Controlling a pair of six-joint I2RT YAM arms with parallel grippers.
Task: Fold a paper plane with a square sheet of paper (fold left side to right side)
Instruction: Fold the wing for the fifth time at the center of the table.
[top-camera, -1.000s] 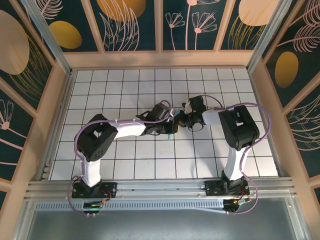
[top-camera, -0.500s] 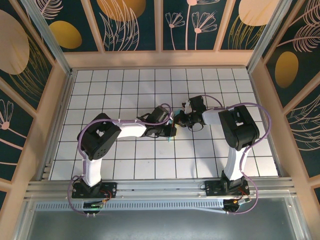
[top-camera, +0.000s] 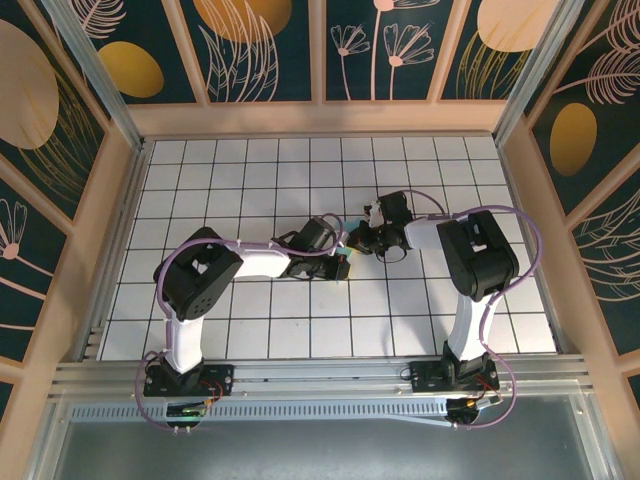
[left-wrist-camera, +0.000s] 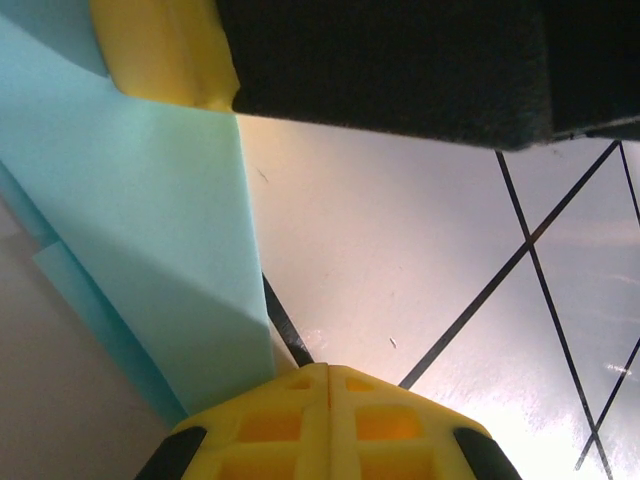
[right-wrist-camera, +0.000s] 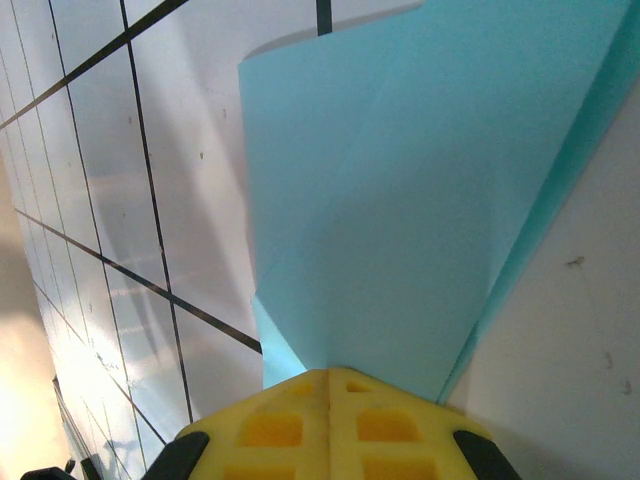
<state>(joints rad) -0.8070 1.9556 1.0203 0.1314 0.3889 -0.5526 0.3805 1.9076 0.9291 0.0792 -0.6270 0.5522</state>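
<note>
Both arms reach inward low over the table (top-camera: 250, 330), left gripper (left-wrist-camera: 328, 372) closed beside the paper plane and right gripper (right-wrist-camera: 328, 375) clamped onto it.

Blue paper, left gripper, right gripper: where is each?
blue paper (right-wrist-camera: 400, 180), right wrist view, middle of its folded face.
left gripper (left-wrist-camera: 327, 385), left wrist view, seam between its yellow fingertips.
right gripper (right-wrist-camera: 327, 390), right wrist view, seam between its yellow fingertips.

I find both arms reached inward to mid-table, with their elbows raised. The left gripper (top-camera: 343, 264) points toward 4 o'clock and the right gripper (top-camera: 357, 240) toward 9 o'clock, their tips nearly meeting. Both jaw pairs are closed. The right fingers (right-wrist-camera: 270, 430) pinch the folded blue paper (right-wrist-camera: 400, 200). I cannot confirm any hold by the left fingers (left-wrist-camera: 380, 425).
</note>
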